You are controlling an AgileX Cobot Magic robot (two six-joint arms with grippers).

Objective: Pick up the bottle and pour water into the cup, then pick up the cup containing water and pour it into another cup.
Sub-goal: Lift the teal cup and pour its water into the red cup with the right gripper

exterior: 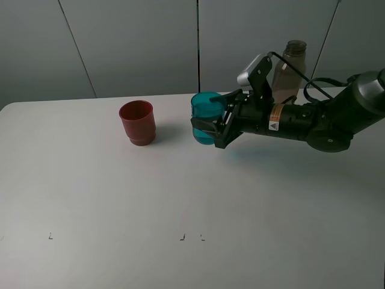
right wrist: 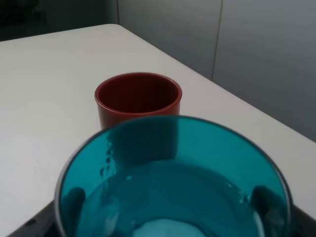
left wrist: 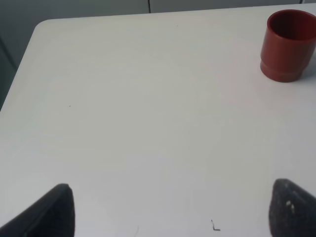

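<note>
Water (right wrist: 163, 202) lies low in the teal cup (exterior: 201, 108), with a few drops clinging to its inner wall. The right gripper (exterior: 212, 119) has that cup clamped between its fingers, one on each side, and holds it upright towards the back of the table (exterior: 180, 205); I cannot tell whether its base clears the top. The red cup (exterior: 138, 122) stands upright to the left of it, near but apart. The bottle (exterior: 289, 69) stands upright at the table's far edge, behind the right arm. The left gripper (left wrist: 173, 217) hangs over bare table with its fingers spread wide, gripping nothing, well short of the red cup.
</note>
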